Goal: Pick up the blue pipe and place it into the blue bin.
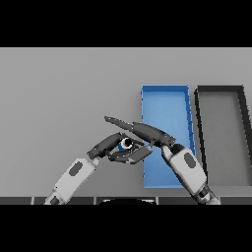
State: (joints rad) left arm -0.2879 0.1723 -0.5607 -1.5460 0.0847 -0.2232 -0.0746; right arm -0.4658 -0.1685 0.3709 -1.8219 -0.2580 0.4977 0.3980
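Note:
The blue pipe (124, 143) shows its ring-shaped end just left of the blue bin (165, 106). My left hand (109, 146) comes in from the lower left with its fingers and thumb curled round the pipe. My right hand (150, 134) comes in from the lower right, over the blue bin's left wall. Its straight fingers (118, 121) reach left, just above the pipe and the left hand. I cannot tell whether the pipe rests on the table or is lifted off it.
A dark grey bin (222, 133) stands right of the blue bin, close beside it. My right forearm (187, 167) lies across the near part of the blue bin. Grey table (64, 93) stretches to the left and back.

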